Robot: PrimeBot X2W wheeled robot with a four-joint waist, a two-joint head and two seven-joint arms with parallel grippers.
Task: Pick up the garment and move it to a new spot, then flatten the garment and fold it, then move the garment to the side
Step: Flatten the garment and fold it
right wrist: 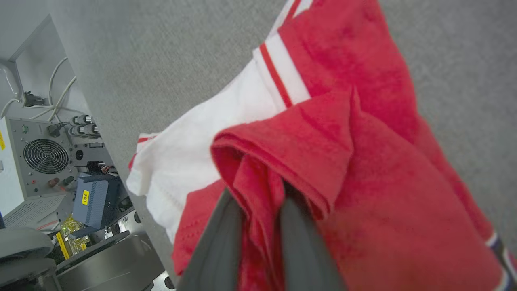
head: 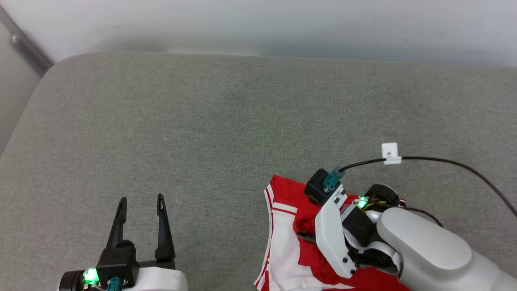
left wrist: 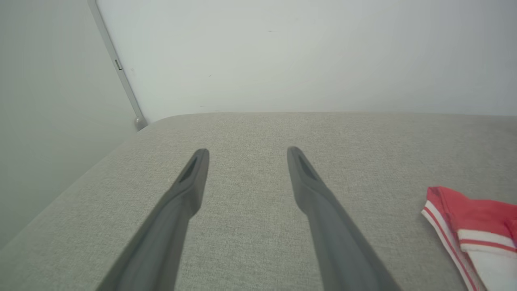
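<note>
Right wrist view: my right hand (right wrist: pixel 258 196) has its two fingers drawn close together, with a bunched fold of red cloth nipped between them. I read that as a pinch on the garment (right wrist: pixel 375 169). The shirt lies crumpled on the grey padded worktop (head: pixel 202 121), at the near right under my right arm. One white panel with thin red stripes is turned out toward the middle, and the lower part runs off the bottom of the head view. My left hand (head: pixel 141 200) is spread wide over bare worktop, well apart from the cloth and holding nothing.

I expect it to handle as a light, limp knit with no stiffness at all. Whatever I don't hold will sag, trail and drag across the fabric surface. It looks grippy rather than slippery, and it won't be harmed by a firm squeeze.

The risk I see is a pinch that catches only one layer, so the bundle unrolls as it is lifted. For carrying, a thick gathered fold like this one should do. For spreading it flat I would rather take a hemmed edge or shoulder seam in each hand, since doubled cloth gives the fingers more to bite on.
</note>
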